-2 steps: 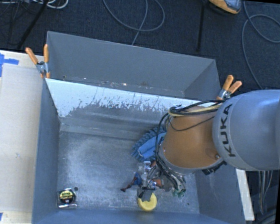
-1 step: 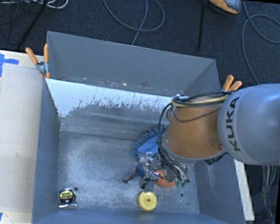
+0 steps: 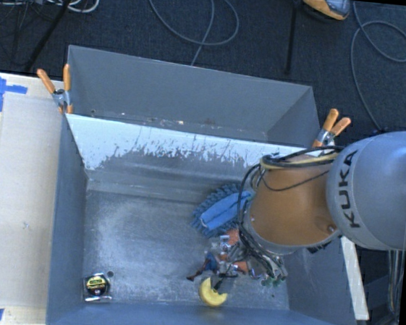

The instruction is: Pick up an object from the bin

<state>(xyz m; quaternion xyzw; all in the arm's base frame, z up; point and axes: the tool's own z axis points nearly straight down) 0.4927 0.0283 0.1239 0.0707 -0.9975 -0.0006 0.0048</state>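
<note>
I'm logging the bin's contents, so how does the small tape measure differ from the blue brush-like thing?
The tape measure is small, yellow and dark; the blue brush-like thing is larger and frilly-edged. The tape measure lies alone in the view's lower left corner; the blue thing sits beside the arm's orange cover. Both rest on the bin floor.

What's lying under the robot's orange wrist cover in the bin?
A blue ribbed fabric thing pokes out at the left edge of the orange wrist cover, and a small yellow rounded object lies by the gripper. How far the blue thing runs beneath the cover is hidden.
</note>
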